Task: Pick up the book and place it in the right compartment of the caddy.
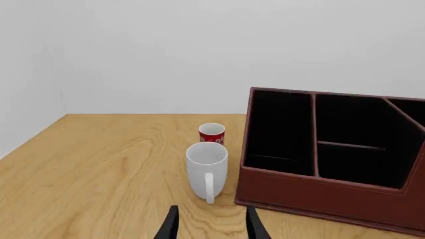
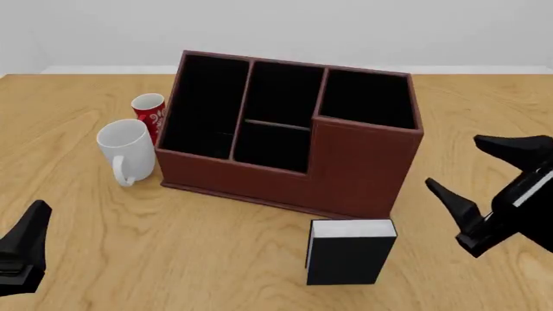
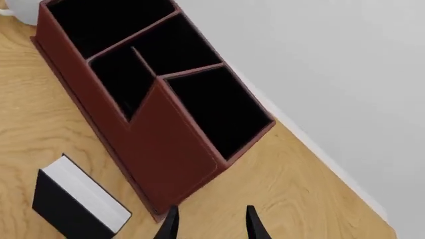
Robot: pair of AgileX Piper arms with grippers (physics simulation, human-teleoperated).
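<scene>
Book (image 2: pixel 350 253) sits low and just right of centre in the front view, standing on the table (image 2: pixel 216 259) with its white page edges up, just in front of the caddy (image 2: pixel 285 175) but not touching it. Nothing has hold of it, so this looks like the approach step, the pick not yet made.

Right gripper (image 2: pixel 484 188) hovers at the right edge of the frame, jaws spread wide with nothing between them, level with the book and off to its right. Its wrist view shows the book at lower left and the right compartment (image 3: pixel 219 109) open and dark above it.

Left gripper (image 1: pixel 209 226) waits at the lower left of the front view; its wrist view shows the jaws apart and empty, facing a white mug (image 1: pixel 207 169) and a red can (image 1: pixel 212 133) beside the caddy's left wall.

Next move, as I read it: the right arm swings in toward the book, lines its jaws across the cover faces, closes, lifts clear of that tall front wall, and lowers the book into the right compartment (image 2: pixel 367 97). The fit looks snug, so alignment will matter.
</scene>
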